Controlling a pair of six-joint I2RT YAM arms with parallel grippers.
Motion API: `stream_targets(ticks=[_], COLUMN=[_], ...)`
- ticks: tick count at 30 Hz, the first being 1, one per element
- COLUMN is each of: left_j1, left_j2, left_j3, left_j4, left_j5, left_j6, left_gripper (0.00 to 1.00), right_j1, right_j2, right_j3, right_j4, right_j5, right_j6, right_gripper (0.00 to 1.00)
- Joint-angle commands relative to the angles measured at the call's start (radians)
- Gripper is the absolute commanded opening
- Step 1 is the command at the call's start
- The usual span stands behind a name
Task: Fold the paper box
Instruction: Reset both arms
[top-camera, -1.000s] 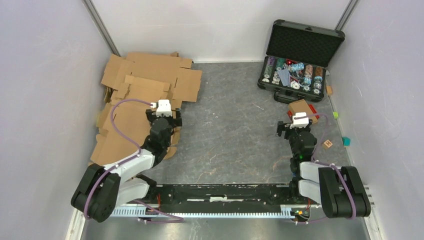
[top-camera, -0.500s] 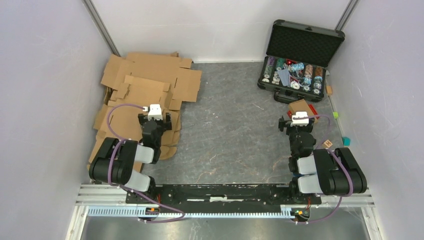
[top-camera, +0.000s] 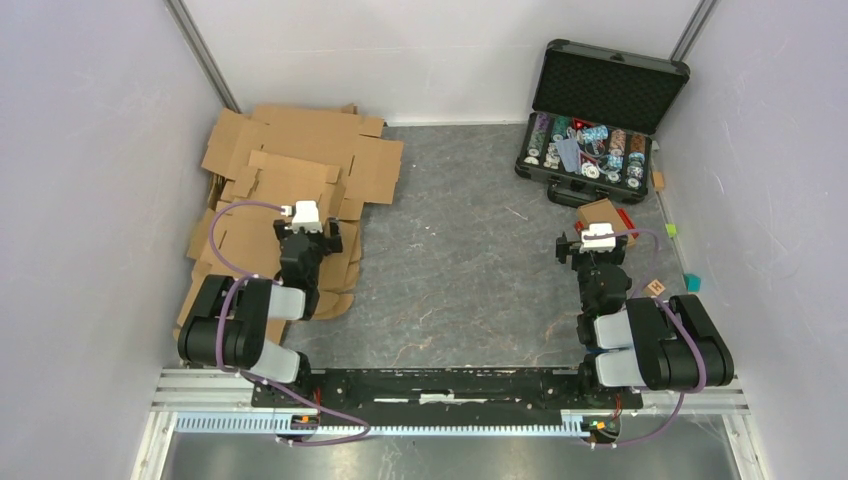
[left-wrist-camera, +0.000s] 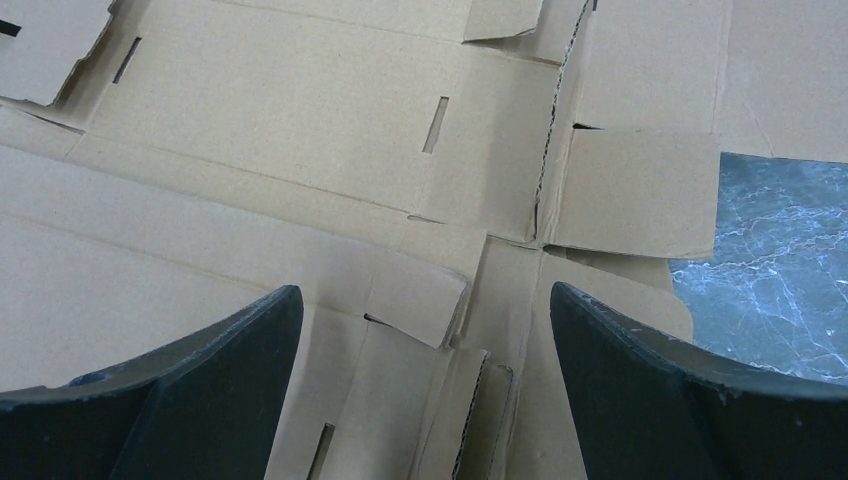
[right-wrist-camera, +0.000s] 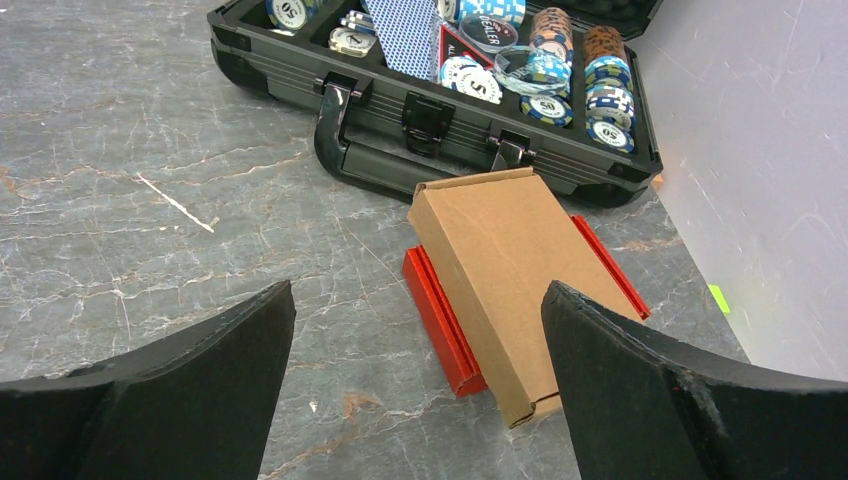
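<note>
Since the paper box looks light and crushable, its long edges seem the safest hold; left gripper and right gripper both gape empty.

paper box | plain brown | lying flat on red lid

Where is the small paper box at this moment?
In the right wrist view, the paper box lies on the red lid, just in front of the black case, on the right side of the table.
</note>
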Motion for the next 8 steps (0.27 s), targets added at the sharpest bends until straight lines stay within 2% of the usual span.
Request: stream_targets(ticks=[1, 8], left_j1=[0.004, 0.004], left_j2=[-0.003, -0.002], left_j3=[0.016, 0.017], left_j4=[0.024, 0.020], left_j5=[-0.003, -0.001], left_j6=[-0.032, -0.032], left_gripper=[1.00, 1.00], right_j1=[0.003, 0.004], right_j2=[0.003, 0.004], right_j3=[-0.097, -0.098], right_j4=[0.050, 0.051], right_j5=[-0.016, -0.016], right_j6=[-0.019, -0.019], right_gripper=[0.98, 0.98])
